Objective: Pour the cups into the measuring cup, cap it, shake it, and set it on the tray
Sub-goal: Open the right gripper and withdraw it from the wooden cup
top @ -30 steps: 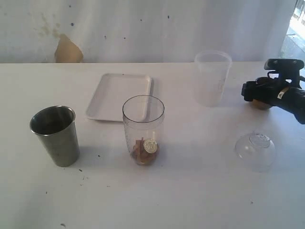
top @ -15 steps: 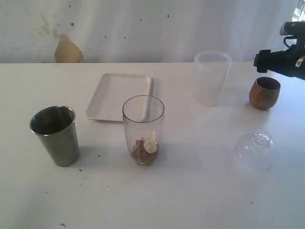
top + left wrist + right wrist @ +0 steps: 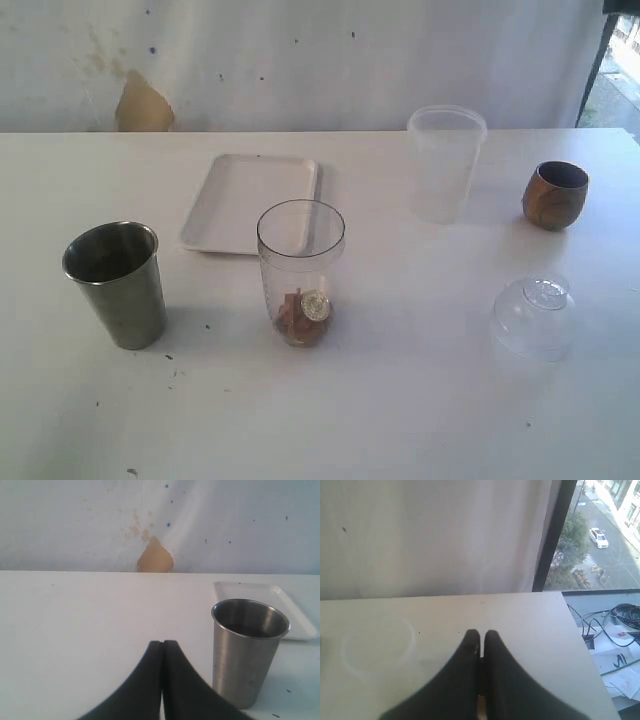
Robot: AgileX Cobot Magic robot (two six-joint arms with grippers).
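- The left gripper (image 3: 162,645) is hanging low over the table (image 3: 400,420), its jaws pressing together on nothing. The steel cup (image 3: 249,652) is standing upright just beside it, not touching it.
- The right gripper (image 3: 480,635) is likewise clenching empty, pointing past the frosted container (image 3: 377,647). Only a bit of the right arm is showing in the exterior view.
- The measuring cup (image 3: 301,270) is standing upright near the middle of the table, just in front of the tray (image 3: 250,195), with brown bits and a pale round piece lying at its bottom.
- The wooden cup (image 3: 555,195) is sitting upright at the far right, and the dome lid (image 3: 535,315) is lying in front of it.
- The steel cup is probably the next pour, and it is falling to the left arm. Its inside is looking dark, so what it holds cannot be told.
- To do this well, the jaws should be opening wide before sliding sideways, then closing around the middle of the wall, since tapered steel is likely to slip.
- The lip should be hovering over the measuring cup's mouth before tilting begins, and the tilt should be going slowly.
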